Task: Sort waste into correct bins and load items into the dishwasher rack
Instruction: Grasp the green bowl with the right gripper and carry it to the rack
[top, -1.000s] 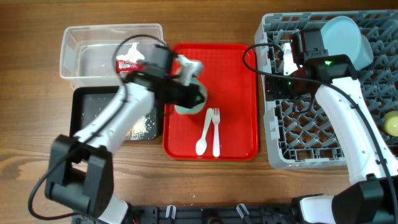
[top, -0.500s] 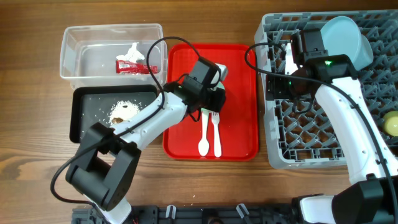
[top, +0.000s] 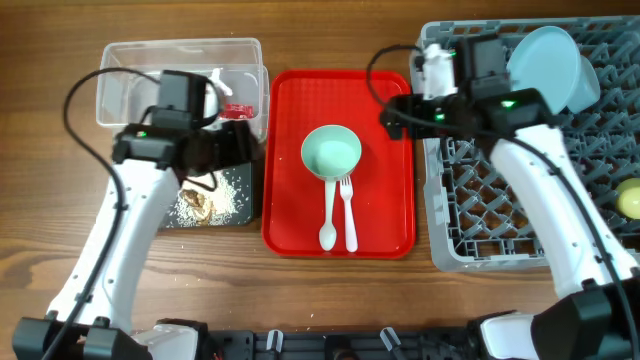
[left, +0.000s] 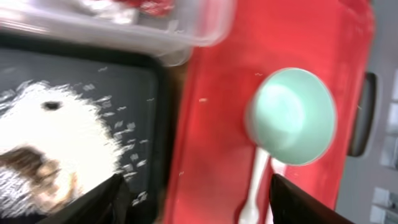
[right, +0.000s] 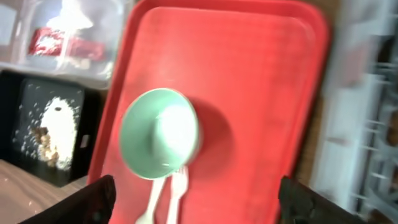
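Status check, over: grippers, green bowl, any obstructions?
Both empty: left gripper open, right gripper open. Upright green bowl on red tray, spoon and fork beside it, unracked. Nothing over the green bowl.

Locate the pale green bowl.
In the overhead view, the pale green bowl sits on the flat red tray, just above the white plastic spoon and fork.
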